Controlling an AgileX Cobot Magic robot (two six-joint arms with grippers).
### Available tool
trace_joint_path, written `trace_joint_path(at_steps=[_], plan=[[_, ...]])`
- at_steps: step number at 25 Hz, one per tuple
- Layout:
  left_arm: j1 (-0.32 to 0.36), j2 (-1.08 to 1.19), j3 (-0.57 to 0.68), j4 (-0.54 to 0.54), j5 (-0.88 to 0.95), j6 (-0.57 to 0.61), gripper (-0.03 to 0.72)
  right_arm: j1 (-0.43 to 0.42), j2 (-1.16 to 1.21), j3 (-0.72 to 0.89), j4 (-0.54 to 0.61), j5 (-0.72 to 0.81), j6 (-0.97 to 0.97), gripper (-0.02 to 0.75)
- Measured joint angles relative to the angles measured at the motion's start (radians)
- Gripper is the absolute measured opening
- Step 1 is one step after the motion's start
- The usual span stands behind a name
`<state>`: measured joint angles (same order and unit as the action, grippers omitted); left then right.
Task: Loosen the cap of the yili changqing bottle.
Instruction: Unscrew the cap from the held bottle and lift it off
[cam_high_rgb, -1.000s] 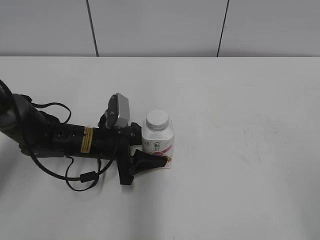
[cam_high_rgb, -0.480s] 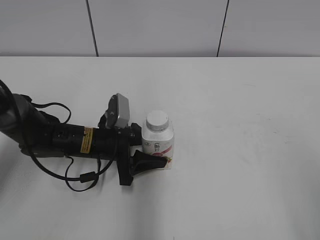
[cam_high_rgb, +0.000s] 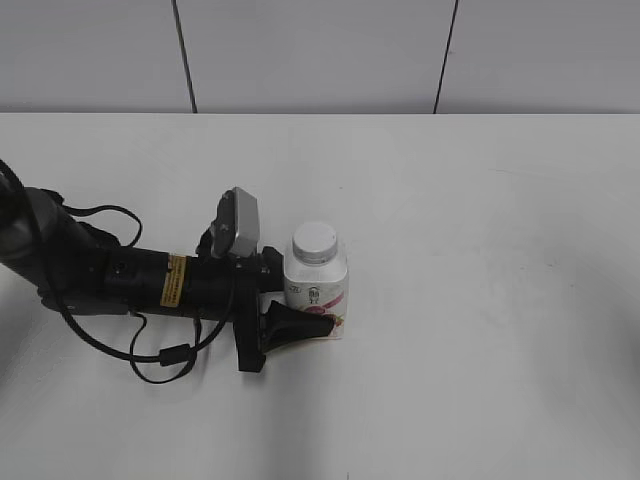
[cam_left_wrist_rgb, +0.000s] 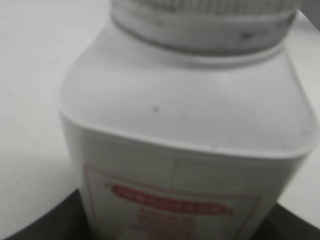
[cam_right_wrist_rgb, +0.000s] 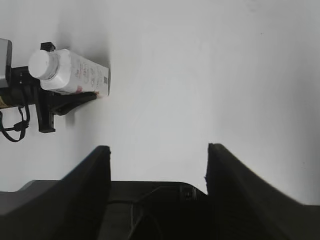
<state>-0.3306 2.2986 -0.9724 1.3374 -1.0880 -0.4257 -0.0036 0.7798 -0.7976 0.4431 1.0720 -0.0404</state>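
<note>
Upright yili changqing bottle (cam_high_rgb: 317, 280), between left jaws

Bottle (cam_high_rgb: 317, 283): pink-red label, print too blurred to read; red banner (cam_left_wrist_rgb: 167, 202) on label, characters illegible. Left arm: yellow sticker (cam_high_rgb: 176, 279), text too small to read.
</note>
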Motion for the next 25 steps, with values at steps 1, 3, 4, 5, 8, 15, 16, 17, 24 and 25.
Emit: trace_joint_path(at_steps=[1, 3, 4, 5, 8, 15, 16, 17, 24, 25], plan=[[0.0, 0.0, 0.0, 0.0, 0.0, 0.0, 0.412, 0.0, 0.069, -0.018, 0.006, 0.0, 0.0, 0.48], [0.0, 0.0, 0.0, 0.001, -0.002, 0.0, 0.412, 0.001, 0.15, -0.049, 0.011, -0.003, 0.0, 0.48], [0.0, 0.0, 0.0, 0.002, -0.003, 0.0, 0.412, 0.005, 0.19, -0.064, 0.013, -0.003, 0.002, 0.48], [0.0, 0.0, 0.0, 0.003, -0.003, 0.0, 0.412, 0.012, 0.229, -0.084, 0.013, -0.004, 0.006, 0.48], [0.0, 0.0, 0.0, 0.003, -0.003, 0.0, 0.412, 0.057, 0.342, -0.148, 0.012, -0.008, 0.046, 0.48], [0.0, 0.0, 0.0, 0.004, -0.003, 0.0, 0.412, 0.239, 0.593, -0.334, -0.089, -0.011, 0.248, 0.48], [0.0, 0.0, 0.0, 0.004, -0.003, 0.0, 0.412, 0.263, 0.626, -0.361, -0.096, -0.012, 0.271, 0.48], [0.0, 0.0, 0.0, 0.004, -0.003, 0.0, 0.412, 0.286, 0.653, -0.387, -0.099, -0.013, 0.29, 0.48], [0.0, 0.0, 0.0, 0.004, -0.002, 0.0, 0.411, 0.423, 0.837, -0.525, -0.106, -0.013, 0.392, 0.48], [0.0, 0.0, 0.0, 0.004, -0.002, 0.0, 0.411, 0.439, 0.863, -0.541, -0.106, -0.013, 0.4, 0.48]])
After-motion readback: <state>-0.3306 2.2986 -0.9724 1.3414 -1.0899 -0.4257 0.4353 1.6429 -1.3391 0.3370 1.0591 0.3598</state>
